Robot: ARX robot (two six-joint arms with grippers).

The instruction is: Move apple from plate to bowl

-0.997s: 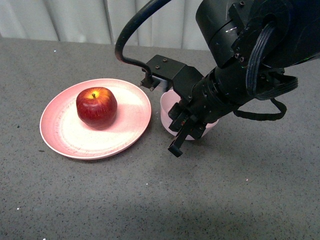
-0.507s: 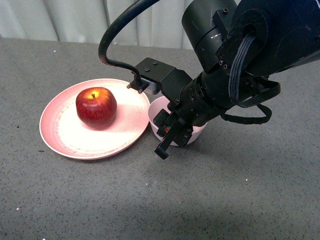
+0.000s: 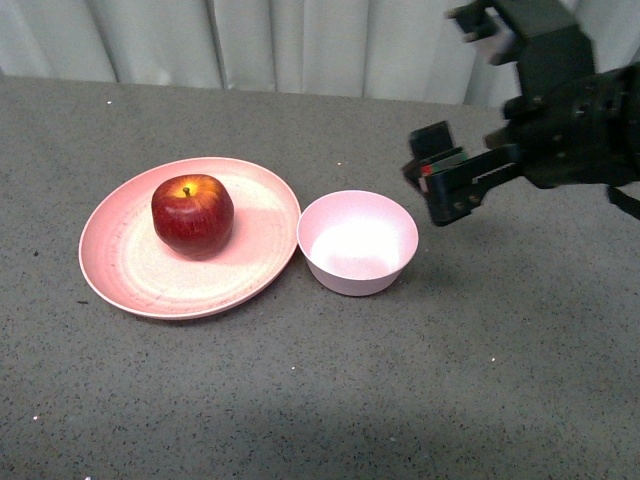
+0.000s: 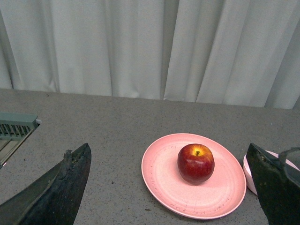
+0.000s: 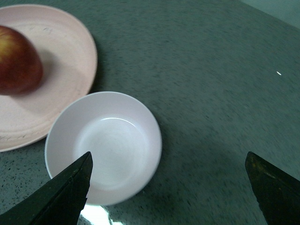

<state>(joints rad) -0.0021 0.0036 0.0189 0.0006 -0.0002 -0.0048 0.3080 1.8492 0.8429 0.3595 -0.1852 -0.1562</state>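
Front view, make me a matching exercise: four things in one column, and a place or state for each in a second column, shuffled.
Things:
1. apple
2. plate
3. bowl
4. right gripper

Places or states:
A. pale pink, nothing inside it
B. open, holding nothing
C. sitting on the plate
D. salmon pink, carrying the apple

Pairs: 1-C, 2-D, 3-A, 4-B

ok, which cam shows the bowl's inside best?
Right wrist view: it looks down into the bowl, with most of the rim and the empty glossy interior visible. Front view shows the bowl whole but from a shallower angle. Left wrist view catches only a sliver at the edge.
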